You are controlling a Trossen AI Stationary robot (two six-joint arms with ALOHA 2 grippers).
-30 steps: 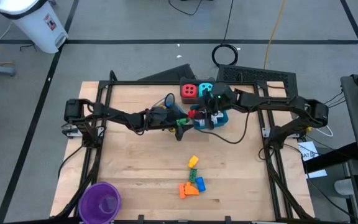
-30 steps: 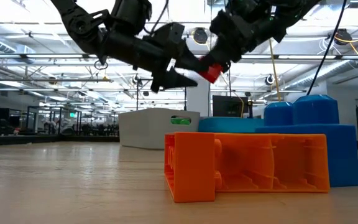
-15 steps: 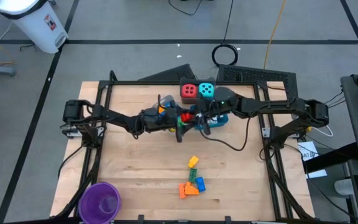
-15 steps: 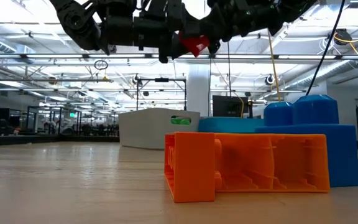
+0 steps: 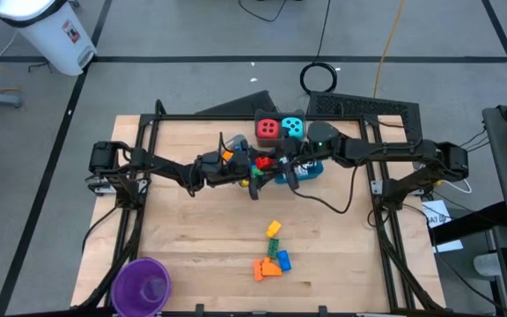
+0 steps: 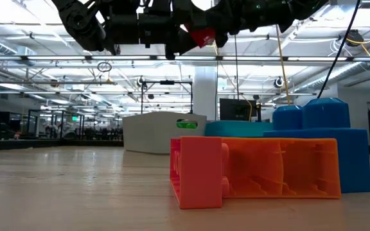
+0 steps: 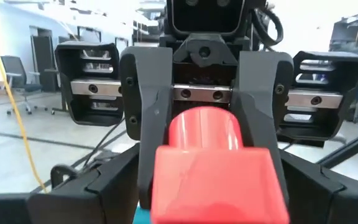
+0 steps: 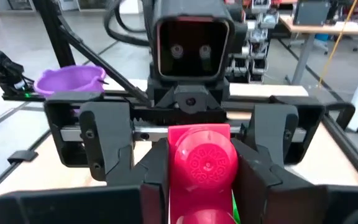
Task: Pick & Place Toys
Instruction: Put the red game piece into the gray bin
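Observation:
A red brick [image 5: 263, 164] hangs in the air over the table's far middle, between my two grippers, which face each other. My right gripper [image 8: 207, 199] is shut on it. My left gripper [image 5: 253, 167] is open, with its fingers [image 8: 114, 146] standing on either side of the brick's other end; I cannot tell whether they touch it. The brick also shows in the low view [image 6: 202, 36] and the left wrist view [image 7: 216, 168]. A red die [image 5: 268, 129] and a cyan die [image 5: 293, 128] sit at the far edge. Several loose bricks [image 5: 273, 255] lie near the front. My right gripper pinches the red brick's sides [image 8: 178, 208] between its two fingers, at the end toward the table's right. The fingers come level from the table's right side. The brick is held about level, lifted well clear of the table.
A blue tray [image 5: 312, 170] lies under the right gripper, and a pale grey tray [image 6: 162, 131] shows behind in the low view. A purple cup [image 5: 142, 284] stands at the front left corner. An orange brick [image 6: 255, 170] and a blue brick [image 6: 326, 138] lie close to the low camera.
My right gripper has risen and gone toward the table's left with the red brick, which stays clear of the table. My left gripper has risen and tipped from a downward slant to level, so that its fingers now stand around the brick's free end.

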